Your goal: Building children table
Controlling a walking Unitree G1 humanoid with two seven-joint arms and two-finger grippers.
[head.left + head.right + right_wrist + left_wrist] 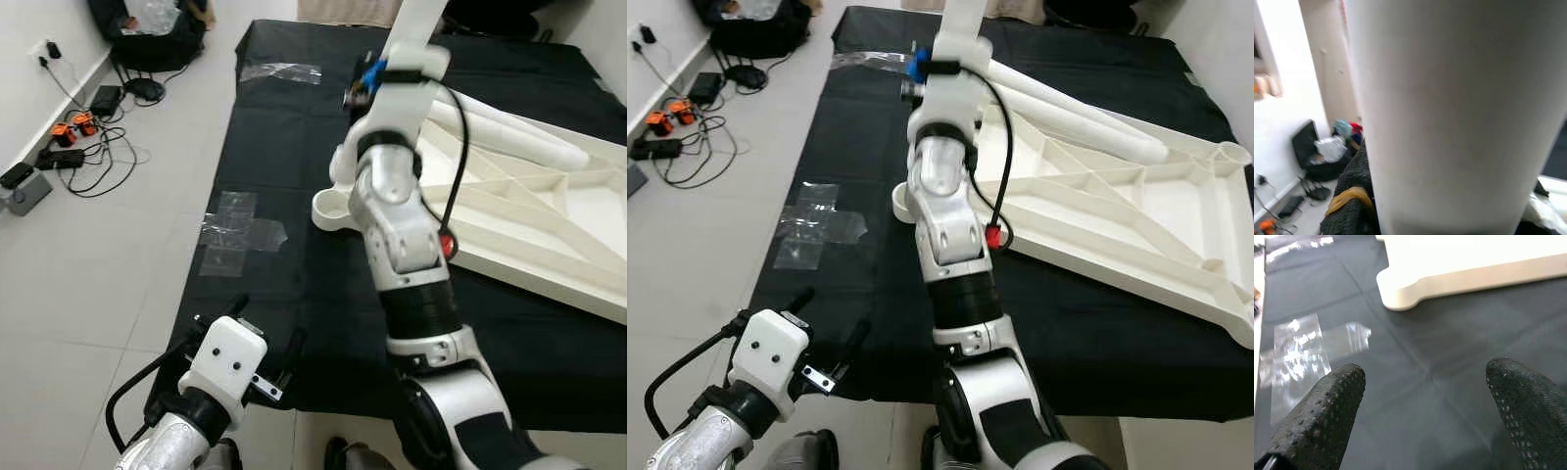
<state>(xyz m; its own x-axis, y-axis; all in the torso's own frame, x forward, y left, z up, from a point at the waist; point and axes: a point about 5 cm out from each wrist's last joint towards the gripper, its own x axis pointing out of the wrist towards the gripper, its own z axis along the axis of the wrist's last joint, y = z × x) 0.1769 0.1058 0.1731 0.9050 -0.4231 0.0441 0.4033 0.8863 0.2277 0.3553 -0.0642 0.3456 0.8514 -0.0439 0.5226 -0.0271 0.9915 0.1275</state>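
Lying upside down on a black cloth (872,147) that covers the middle of the frame, the white children's table top (1136,211) takes up the right side, its ribbed underside facing up and a round leg socket at its far right corner. Two white table legs (1068,117) rest across its upper edge, side by side. The right arm rises through the centre of the head views, and the right gripper (1352,205) is clamped on another white leg (1459,112), held upright so that it runs out of the top of the frame; in the right wrist view a black finger (1349,215) with a yellow band presses against the tube. At the lower left, the left gripper (265,338) hangs low over the near edge of the cloth, its fingers (1327,411) spread wide apart with nothing between them. Patches of clear tape (240,233) sit on the cloth at centre left, just beside the table top's rounded near corner (1400,289). Cables and chargers (83,137) lie on the pale floor at the upper left.
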